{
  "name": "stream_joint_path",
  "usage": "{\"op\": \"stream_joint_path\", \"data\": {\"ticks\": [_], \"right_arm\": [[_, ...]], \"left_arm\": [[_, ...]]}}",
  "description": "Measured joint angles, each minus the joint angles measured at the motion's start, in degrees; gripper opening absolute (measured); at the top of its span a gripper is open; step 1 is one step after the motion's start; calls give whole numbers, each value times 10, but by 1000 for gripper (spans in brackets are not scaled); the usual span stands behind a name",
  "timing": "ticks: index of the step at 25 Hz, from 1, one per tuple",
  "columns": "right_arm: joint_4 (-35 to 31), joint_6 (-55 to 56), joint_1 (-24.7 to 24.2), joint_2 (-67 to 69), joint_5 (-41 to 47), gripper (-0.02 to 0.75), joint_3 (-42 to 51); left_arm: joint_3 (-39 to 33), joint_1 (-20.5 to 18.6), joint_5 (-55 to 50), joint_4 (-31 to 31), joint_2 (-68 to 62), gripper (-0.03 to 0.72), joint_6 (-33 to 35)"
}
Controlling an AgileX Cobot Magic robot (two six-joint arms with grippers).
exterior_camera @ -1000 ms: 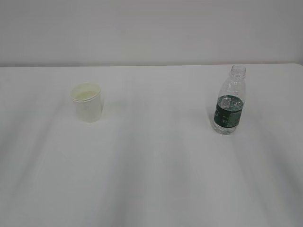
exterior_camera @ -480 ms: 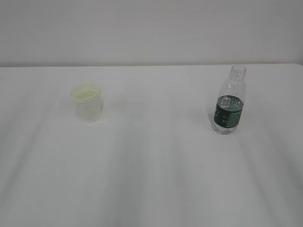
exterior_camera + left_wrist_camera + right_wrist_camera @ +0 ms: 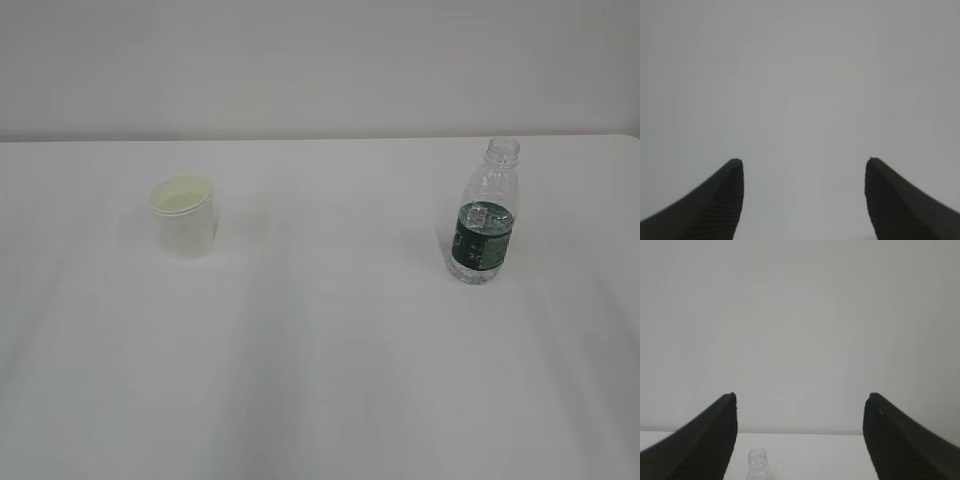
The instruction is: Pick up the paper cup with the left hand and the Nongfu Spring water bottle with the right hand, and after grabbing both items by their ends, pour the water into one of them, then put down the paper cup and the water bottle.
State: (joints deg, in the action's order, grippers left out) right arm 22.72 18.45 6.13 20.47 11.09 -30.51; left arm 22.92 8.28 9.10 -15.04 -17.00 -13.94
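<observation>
Both sets of jaws seen spread wide, nothing held. Paper cup upright on tabletop at left: light, crushable, best taken gently low down. Nongfu Spring water bottle upright at right, well apart: capless, thin-walled, slick; label band judged safest hold.

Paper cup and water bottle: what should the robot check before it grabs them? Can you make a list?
1. Small off-white paper cup standing upright on the white table: ok.
2. Small clear plastic bottle with dark green label upright, no cap on: ok.
3. Water in the bottle: ok, up to about the label's top.
4. Left pincer open and empty: ok.
5. Right pincer open and empty, bottle neck low between its fingers: ok.
6. Left pincer lined up with the cup: cannot tell, cup not in its view.
</observation>
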Motion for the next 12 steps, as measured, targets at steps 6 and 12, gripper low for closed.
{"op": "stream_joint_path", "data": {"ticks": [6,12], "right_arm": [[-7,0,0,-40,90,588,-20],[-36,0,0,-69,169,588,-28]], "left_arm": [[0,0,-111,17,52,534,0],[12,0,-220,39,73,533,-1]]}}
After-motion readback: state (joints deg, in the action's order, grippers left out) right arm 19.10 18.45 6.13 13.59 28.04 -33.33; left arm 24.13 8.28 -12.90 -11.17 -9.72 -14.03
